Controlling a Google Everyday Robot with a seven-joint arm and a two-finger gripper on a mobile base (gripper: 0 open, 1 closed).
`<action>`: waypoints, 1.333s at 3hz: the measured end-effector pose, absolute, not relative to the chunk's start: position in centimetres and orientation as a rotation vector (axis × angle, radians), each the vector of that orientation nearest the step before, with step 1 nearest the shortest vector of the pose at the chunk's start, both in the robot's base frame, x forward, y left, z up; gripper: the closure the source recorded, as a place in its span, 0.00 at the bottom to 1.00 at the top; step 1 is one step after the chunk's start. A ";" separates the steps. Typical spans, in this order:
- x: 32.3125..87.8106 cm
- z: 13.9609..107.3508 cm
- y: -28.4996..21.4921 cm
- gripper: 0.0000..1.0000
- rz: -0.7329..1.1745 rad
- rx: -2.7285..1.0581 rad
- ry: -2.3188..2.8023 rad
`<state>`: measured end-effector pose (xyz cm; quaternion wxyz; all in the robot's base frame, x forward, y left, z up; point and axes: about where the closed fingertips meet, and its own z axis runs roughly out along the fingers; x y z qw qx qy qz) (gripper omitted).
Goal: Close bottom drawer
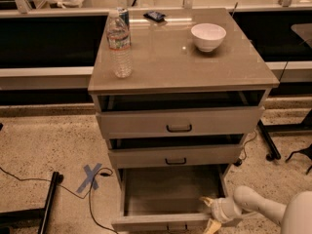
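The bottom drawer (165,194) of the grey-beige cabinet (180,62) is pulled far out and looks empty inside. Its slim front panel (156,223) sits at the lower edge of the camera view. My gripper (209,212) is at the right end of that panel, on the white arm (258,206) coming in from the lower right. It is open, with one yellowish finger (206,200) inside the drawer and the other (210,225) outside the front. It holds nothing.
The top drawer (179,122) and middle drawer (175,156) stand slightly ajar. A water bottle (119,45), a white bowl (208,36) and a small black object (156,16) sit on the cabinet top. A blue tape X (90,177), cables and a black stand leg (48,204) lie on the floor at left.
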<state>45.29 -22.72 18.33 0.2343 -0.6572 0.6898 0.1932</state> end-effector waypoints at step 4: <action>47.9 18.7 -20.4 0.43 0.337 -1.780 1.867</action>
